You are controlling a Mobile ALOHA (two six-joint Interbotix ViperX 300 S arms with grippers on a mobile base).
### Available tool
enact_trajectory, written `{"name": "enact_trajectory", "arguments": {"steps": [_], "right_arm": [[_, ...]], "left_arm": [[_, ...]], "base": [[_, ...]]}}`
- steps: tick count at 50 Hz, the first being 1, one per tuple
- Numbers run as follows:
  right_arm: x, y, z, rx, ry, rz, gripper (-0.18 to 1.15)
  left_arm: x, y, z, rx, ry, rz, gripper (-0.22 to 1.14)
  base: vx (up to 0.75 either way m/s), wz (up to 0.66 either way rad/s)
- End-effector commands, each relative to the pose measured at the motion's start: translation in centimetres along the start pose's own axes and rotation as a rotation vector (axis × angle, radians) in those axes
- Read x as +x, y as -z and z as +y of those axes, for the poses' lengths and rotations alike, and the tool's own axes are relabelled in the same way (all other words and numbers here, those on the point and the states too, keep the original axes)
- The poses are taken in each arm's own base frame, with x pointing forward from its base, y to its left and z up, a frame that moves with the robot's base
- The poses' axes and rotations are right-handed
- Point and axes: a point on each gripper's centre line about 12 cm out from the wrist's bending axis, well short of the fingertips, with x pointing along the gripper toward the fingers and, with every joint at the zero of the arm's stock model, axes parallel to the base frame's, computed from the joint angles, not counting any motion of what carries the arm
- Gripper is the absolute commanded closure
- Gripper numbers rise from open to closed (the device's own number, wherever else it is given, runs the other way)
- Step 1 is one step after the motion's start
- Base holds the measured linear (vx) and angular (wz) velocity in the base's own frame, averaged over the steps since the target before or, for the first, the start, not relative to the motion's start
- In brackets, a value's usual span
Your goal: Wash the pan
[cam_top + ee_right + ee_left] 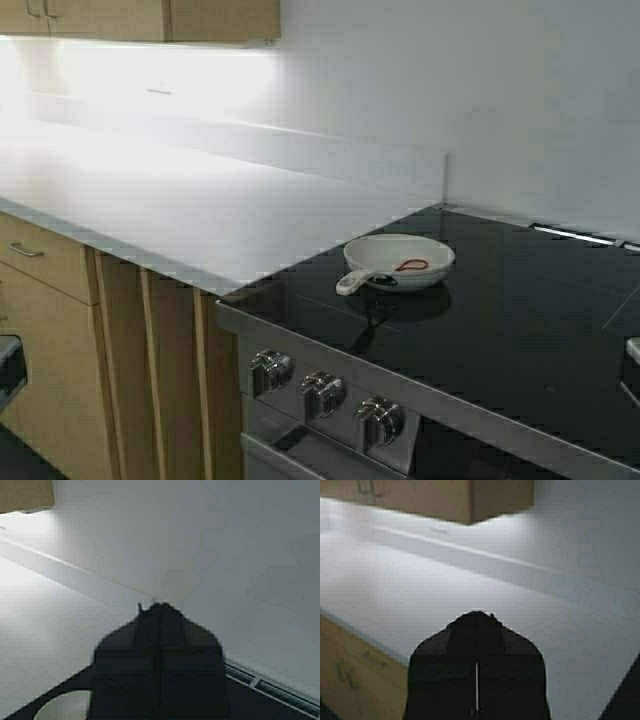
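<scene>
On the black cooktop [520,330], at about one o'clock from you, the pan [400,262] rests with its handle toward seven o'clock, handy for grasping. Your left gripper [477,630] and right gripper [160,611] both sit closed and empty.

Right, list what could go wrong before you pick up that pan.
1. The pan has only a short handle pointing toward the stove's front edge, so a grasp there could slip or tip it.
2. It sits on a glossy black cooktop; dragging may scratch the glass.
3. Both the left hand and the right hand are shut; they need to open first.
</scene>
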Motion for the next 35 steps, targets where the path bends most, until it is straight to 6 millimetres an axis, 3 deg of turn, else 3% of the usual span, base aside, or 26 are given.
{"name": "enact_trajectory", "arguments": {"steps": [1, 4, 13, 16, 28, 35], "right_arm": [[0.2, 0.3, 0.2, -0.004, -0.012, 0.011, 0.93], [0.1, 0.4, 0.2, -0.007, -0.013, 0.011, 0.88], [0.1, 0.5, 0.2, -0.007, -0.013, 0.014, 0.91], [0.1, 0.5, 0.2, -0.006, -0.013, 0.014, 0.91], [0.0, 0.7, 0.2, -0.002, -0.013, 0.018, 0.91], [0.0, 0.7, 0.2, -0.002, -0.013, 0.020, 0.91]], "left_arm": [[0.1, 0.5, 0.1, 0.009, -0.002, 0.022, 0.92], [0.3, 0.4, -0.3, -0.002, 0.016, 0.022, 0.70], [1.8, 1.3, -1.4, -0.051, 0.064, 0.092, 0.01], [2.5, 2.0, -1.7, -0.087, 0.072, 0.135, -0.14], [5.6, 5.9, -5.3, -0.249, 0.176, 0.290, -0.09], [7.0, 9.3, -7.7, -0.305, 0.233, 0.349, -0.09]], "base": [[0.00, 0.00], [0.00, -0.01], [0.01, -0.01], [0.00, 0.00], [0.00, 0.00], [0.00, 0.00]]}}
